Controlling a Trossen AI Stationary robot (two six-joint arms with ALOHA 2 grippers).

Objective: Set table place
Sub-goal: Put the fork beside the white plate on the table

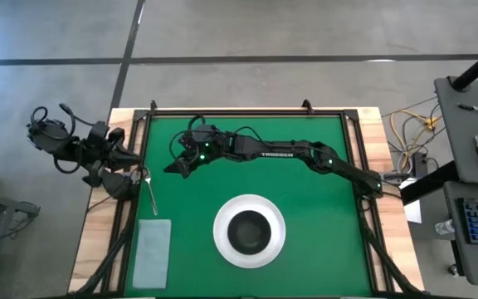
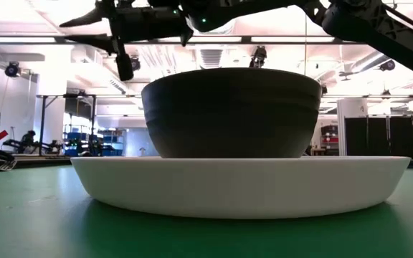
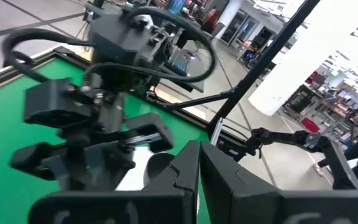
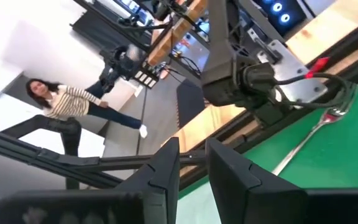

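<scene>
White capital letters reading "TROSSEN" run along the dark forearm link of the right arm [image 1: 276, 153], just above the middle of the high view, over the flat green table top [image 1: 305, 208]. No other writing, number or sign can be read in any view.

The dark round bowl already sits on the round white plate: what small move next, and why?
Likely the left gripper should ease onto the silver fork and grasp it: the fork lies by the green table's left edge, apart from the round white plate holding the dark round bowl, and that gripper is closest to it.
</scene>
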